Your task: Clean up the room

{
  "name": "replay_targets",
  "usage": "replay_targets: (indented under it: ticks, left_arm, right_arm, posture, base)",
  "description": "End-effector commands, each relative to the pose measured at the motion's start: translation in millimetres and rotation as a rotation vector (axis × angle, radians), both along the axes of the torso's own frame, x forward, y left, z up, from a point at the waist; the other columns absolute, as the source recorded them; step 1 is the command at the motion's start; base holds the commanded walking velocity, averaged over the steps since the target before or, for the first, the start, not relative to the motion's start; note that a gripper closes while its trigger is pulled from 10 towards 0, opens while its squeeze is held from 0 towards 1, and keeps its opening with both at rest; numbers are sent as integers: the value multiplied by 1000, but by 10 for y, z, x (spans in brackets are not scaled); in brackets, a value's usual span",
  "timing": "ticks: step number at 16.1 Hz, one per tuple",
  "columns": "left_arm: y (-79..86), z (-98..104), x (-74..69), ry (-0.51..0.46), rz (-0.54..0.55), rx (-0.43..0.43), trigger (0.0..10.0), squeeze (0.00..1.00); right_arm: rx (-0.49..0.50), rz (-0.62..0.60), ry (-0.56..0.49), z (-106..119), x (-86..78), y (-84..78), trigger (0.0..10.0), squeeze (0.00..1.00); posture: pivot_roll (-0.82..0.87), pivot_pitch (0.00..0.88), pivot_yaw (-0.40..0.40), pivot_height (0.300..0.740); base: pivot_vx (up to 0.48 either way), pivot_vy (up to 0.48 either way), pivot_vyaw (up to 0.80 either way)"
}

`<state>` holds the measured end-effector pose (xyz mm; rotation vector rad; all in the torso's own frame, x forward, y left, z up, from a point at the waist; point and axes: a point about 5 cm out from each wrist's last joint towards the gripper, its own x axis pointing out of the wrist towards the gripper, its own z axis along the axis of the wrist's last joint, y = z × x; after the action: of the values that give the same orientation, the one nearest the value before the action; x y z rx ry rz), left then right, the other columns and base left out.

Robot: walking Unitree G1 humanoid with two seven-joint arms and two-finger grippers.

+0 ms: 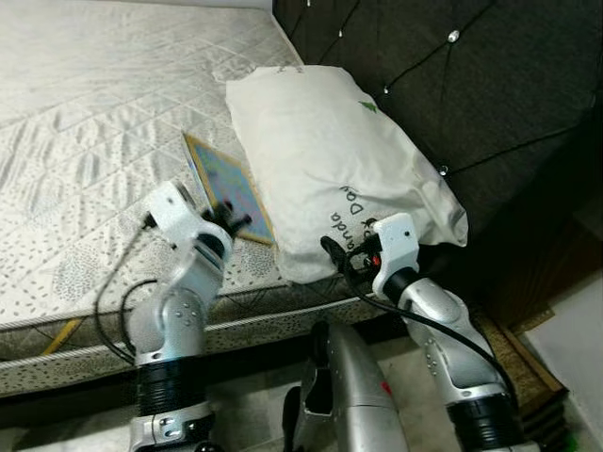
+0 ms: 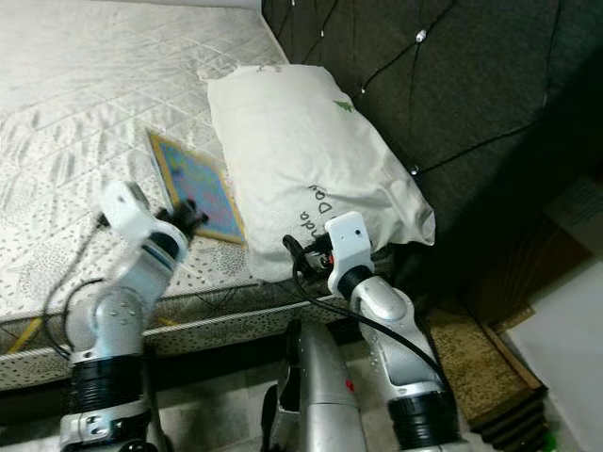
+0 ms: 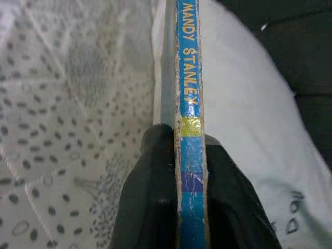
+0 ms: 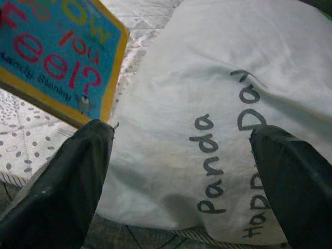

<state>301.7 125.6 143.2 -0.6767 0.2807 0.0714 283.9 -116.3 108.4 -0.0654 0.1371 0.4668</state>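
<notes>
1. While the robot stands at the side of a bed, its left gripper (image 1: 229, 217) is clenched on the near edge of a thin book (image 1: 226, 185) with a blue cover and a yellow border.
2. Seen from the left wrist, the book's blue spine (image 3: 189, 104) reads "MANDY STANLEY" in yellow letters, and one black finger (image 3: 148, 192) presses each side of it.
3. The book is held up above the pale quilted mattress (image 1: 85, 141), close to its near edge and just beside a white pillow (image 1: 320, 151).
4. That pillow rests at the head end of the bed, against a dark tufted headboard (image 1: 452, 85), and one corner hangs past the mattress edge.
5. Printed on the pillow in dark letters are the words "Panda" (image 4: 207, 166) and part of a second word.
6. Held near the pillow's overhanging corner, the right gripper (image 4: 181, 176) is released, its two black fingers spread wide apart with nothing between them.
7. From the right wrist, the book's cover (image 4: 57, 57) shows large red letters on blue, with part of a title ending in "feel?".
8. Below the bed edge, the robot's silver body (image 1: 349, 395) stands over a light floor.
</notes>
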Motion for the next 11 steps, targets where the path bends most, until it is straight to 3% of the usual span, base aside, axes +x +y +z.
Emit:
replay_targets:
  ticks: [1, 7, 9, 11]
  left_arm:
    - [-240, -287, -272, 130, -38, -76, 10000, 0]
    - [-75, -293, -327, 169, -11, -24, 10000, 0]
    - [48, -156, -329, 127, 90, 21, 10000, 0]
    - [77, -97, -366, 114, 88, 76, 10000, 0]
  right_arm:
    - [-2, -17, -9, 20, 48, -41, 10000, 0]
    - [12, -23, 1, -1, 79, -24, 10000, 0]
    - [16, -25, 6, -15, 90, -23, 10000, 0]
    - [20, -30, 12, -25, 100, -27, 10000, 0]
  posture:
    - [-85, 0, -147, 513]
    - [-67, 0, -142, 513]
    - [-60, 0, -142, 513]
    - [-46, 0, -142, 513]
  base:
    - [0, 0, 0]
    - [0, 0, 0]
    - [0, 0, 0]
    - [0, 0, 0]
